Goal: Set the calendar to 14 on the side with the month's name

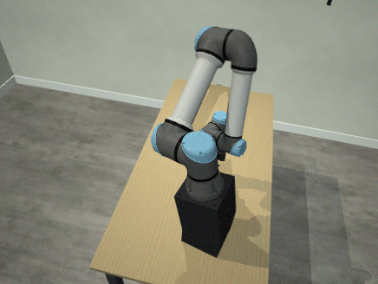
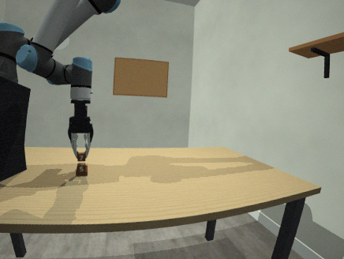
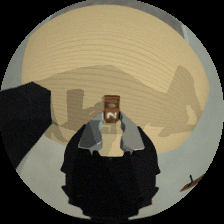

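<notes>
In the exterior view my gripper points straight down over the left part of the table and is shut on a small brown cube whose facing side shows a 7. The cube hangs just above a second brown cube, which rests on the table and shows a 5. The two cubes look close together; I cannot tell if they touch. In the wrist view the held cube sits between the fingers, with the other cube just beyond it. I see no tray. In the top view the arm hides the gripper and cubes.
The arm's black pedestal stands on the wooden table, and also shows in the exterior view left of the cubes. A cork board hangs on the back wall and a shelf on the right wall.
</notes>
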{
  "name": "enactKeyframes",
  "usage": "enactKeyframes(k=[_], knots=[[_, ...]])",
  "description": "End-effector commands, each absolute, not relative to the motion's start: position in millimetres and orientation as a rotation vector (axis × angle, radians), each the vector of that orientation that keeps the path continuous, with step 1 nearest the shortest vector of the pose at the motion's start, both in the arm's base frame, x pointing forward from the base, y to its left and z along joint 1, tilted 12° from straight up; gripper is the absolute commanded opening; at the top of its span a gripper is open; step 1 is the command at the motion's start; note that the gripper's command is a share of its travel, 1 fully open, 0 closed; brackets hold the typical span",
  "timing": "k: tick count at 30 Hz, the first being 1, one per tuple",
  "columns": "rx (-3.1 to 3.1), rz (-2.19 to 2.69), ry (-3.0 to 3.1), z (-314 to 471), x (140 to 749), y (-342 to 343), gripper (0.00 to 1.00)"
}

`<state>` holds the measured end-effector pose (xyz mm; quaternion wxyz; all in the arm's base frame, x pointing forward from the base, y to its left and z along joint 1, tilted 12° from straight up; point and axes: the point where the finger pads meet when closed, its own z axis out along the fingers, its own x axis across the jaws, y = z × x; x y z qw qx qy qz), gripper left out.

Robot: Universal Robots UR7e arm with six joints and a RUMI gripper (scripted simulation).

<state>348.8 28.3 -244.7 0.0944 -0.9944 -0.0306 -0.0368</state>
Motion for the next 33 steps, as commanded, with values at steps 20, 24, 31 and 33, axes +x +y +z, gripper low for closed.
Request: enactKeyframes(k=[20,24,31,33], knots=[[-2.949,-0.11,-0.091,-246.7,349.3,28.5,0.1],[-2.949,-0.11,-0.091,-249.0,349.4,28.9,0.1],[-2.949,-0.11,-0.091,-252.9,349.7,29.7,0.1],[-2.949,-0.11,-0.091,-254.7,349.8,30.0,0.1]])
